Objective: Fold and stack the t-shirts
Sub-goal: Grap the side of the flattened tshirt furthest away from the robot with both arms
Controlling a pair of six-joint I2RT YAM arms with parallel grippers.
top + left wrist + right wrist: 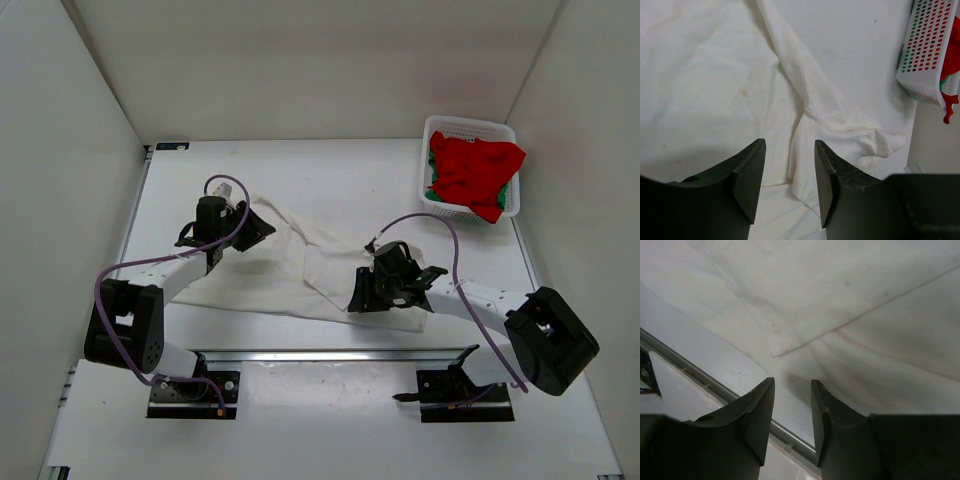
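Observation:
The off-white t-shirt (290, 270) lies spread and wrinkled on the table between the arms. It also shows in the left wrist view (715, 90) and the right wrist view (840, 290). My left gripper (250, 228) is open and empty above the shirt's far left part (790, 145). My right gripper (362, 295) is open and empty over the shirt's near right edge (792, 382). The red t-shirt (476, 168) lies bunched in the basket, with the green t-shirt (437, 190) showing beneath it.
The white perforated basket (470, 130) stands at the far right corner, and shows in the left wrist view (927, 50). A metal rail (330, 354) runs along the table's near edge, close under the right gripper (715, 380). White walls enclose the table.

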